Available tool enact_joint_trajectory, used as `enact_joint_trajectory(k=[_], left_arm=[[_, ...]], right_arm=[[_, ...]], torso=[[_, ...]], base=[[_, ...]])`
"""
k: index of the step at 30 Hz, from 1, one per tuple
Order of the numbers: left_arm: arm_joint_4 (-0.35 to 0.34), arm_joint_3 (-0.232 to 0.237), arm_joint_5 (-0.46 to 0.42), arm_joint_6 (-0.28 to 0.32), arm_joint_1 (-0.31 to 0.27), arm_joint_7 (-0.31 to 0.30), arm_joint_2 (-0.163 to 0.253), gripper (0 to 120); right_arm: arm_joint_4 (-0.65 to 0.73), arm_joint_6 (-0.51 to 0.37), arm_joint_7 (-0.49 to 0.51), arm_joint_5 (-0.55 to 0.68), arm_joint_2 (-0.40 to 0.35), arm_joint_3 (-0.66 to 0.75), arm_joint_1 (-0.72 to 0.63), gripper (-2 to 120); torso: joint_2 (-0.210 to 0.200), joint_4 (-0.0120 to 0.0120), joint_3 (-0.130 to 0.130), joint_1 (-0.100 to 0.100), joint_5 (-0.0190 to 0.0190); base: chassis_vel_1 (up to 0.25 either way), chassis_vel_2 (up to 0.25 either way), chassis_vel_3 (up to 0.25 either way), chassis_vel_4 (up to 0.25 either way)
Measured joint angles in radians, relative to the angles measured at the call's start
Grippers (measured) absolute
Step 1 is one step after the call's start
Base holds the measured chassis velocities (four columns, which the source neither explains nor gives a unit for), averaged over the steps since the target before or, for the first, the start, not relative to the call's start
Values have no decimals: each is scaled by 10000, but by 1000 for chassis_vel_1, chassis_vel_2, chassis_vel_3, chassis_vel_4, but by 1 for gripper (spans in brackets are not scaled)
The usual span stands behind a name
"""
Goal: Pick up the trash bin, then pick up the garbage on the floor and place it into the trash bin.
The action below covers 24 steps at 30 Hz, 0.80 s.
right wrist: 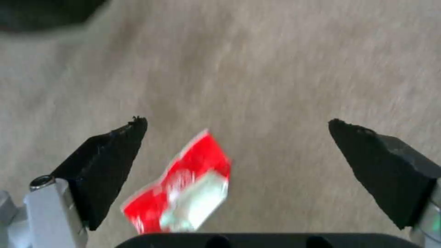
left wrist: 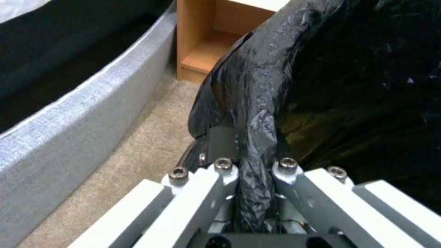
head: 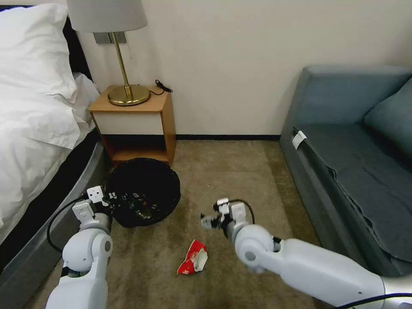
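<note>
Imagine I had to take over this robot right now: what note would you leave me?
Left gripper: shut on the black bag at the trash bin rim; bin sits beside the nightstand.
Right gripper: open, empty, above the carpet over the red-and-white wrapper.
Done: bin gripped; some litter seems to lie inside it.
Left: grab the wrapper and drop it in the bin.

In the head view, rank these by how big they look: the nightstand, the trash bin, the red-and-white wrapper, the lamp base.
Largest to smallest as they appear:
1. nightstand
2. trash bin, close behind and nearer the camera, so the true order of these two is unsure
3. lamp base
4. red-and-white wrapper, similar to the lamp base and nearer, so unsure
</note>
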Motion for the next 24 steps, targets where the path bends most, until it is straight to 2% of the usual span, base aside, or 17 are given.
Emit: enact_joint_trajectory(k=[11,24], left_arm=[[-10,-112,6,-120,92,41,8,3],[-111,-255,12,-29,256,41,181,3]], right_arm=[[-1061,141,244,-80,894,-1826,-203,100],[-1662,319,147,-302,1309,-2248,-174,96]], torso=[[-1,0,0,0,0],[0,0,0,0,1]], base=[[0,0,0,0],[0,0,0,0]])
